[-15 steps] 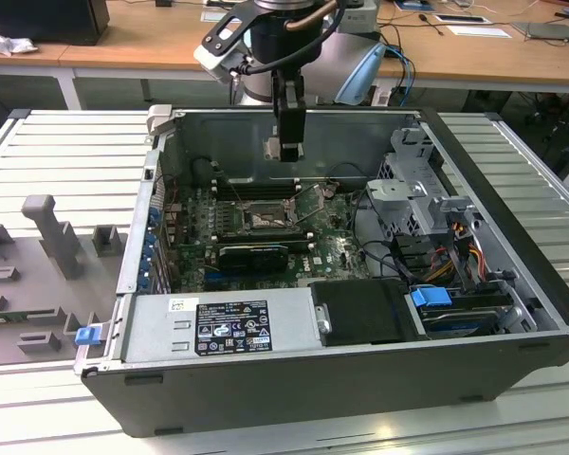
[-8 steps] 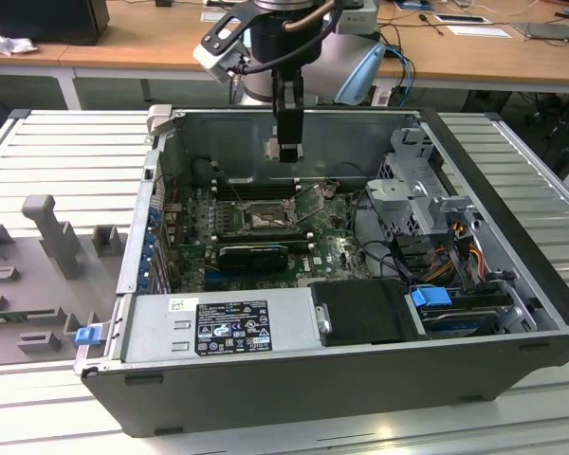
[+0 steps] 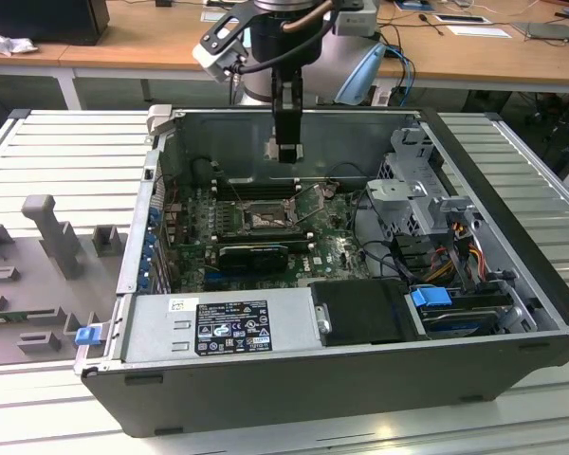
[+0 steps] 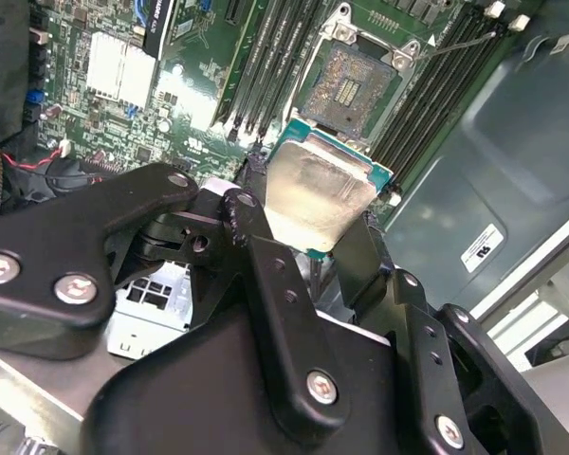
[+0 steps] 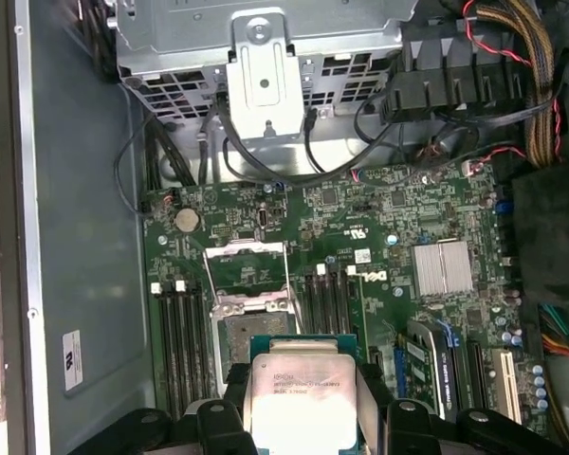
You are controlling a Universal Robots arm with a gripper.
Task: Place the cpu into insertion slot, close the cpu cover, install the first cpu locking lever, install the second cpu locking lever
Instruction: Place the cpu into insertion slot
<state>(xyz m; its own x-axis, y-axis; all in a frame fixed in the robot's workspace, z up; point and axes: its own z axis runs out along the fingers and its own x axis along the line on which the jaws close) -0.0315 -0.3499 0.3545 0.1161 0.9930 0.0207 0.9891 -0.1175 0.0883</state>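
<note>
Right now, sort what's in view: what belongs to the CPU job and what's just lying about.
Job: gripper, shut on the cpu; insertion slot, uncovered; cpu cover, swung open.
Lying about: silver heatsink; coin battery; drive cage; power supply.

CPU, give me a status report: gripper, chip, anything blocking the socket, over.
Gripper shut on the cpu, held above the motherboard. Insertion slot bare, cpu cover open. Nothing seen between cpu and slot.
</note>
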